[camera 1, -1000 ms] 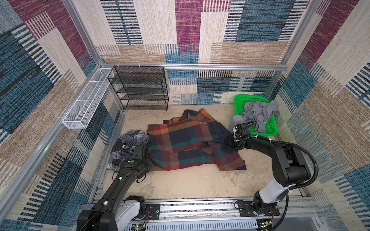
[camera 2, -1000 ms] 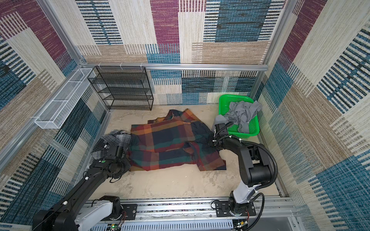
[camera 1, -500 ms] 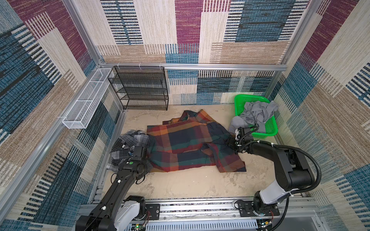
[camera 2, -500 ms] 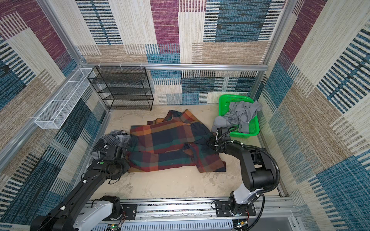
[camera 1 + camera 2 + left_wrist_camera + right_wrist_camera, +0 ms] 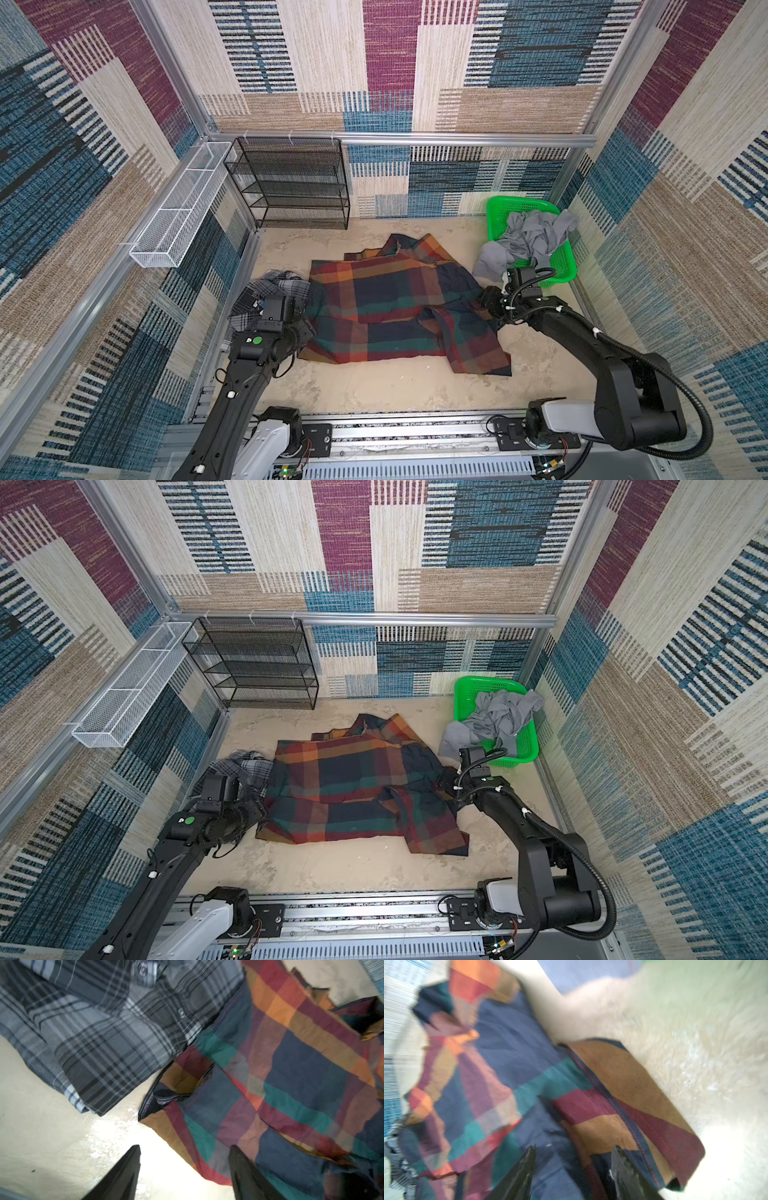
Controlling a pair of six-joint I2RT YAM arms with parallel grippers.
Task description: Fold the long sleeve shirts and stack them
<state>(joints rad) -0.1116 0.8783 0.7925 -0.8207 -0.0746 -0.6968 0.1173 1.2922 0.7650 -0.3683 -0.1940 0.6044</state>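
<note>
The large navy, orange, red and green plaid shirt (image 5: 395, 307) (image 5: 353, 791) lies spread on the sandy table in both top views, one sleeve folded across its front. The smaller grey-black-white plaid shirt (image 5: 266, 291) (image 5: 239, 771) lies crumpled against its left edge. My left gripper (image 5: 306, 329) (image 5: 185, 1151) is open at the big shirt's near-left corner, one finger over bare table, the other over the hem; nothing is between them. My right gripper (image 5: 487, 300) (image 5: 573, 1149) hangs open over the shirt's right side, beside a folded cuff (image 5: 643, 1105).
A green basket (image 5: 563, 270) with grey cloth (image 5: 528, 237) spilling out stands at the back right, close behind my right wrist. A black mesh shelf (image 5: 291, 183) stands at the back left. A white wire tray (image 5: 178, 216) hangs on the left wall.
My left gripper has gone from shut to open at the big shirt's left corner. The right gripper has shifted only slightly. The shirt lies much as before.
</note>
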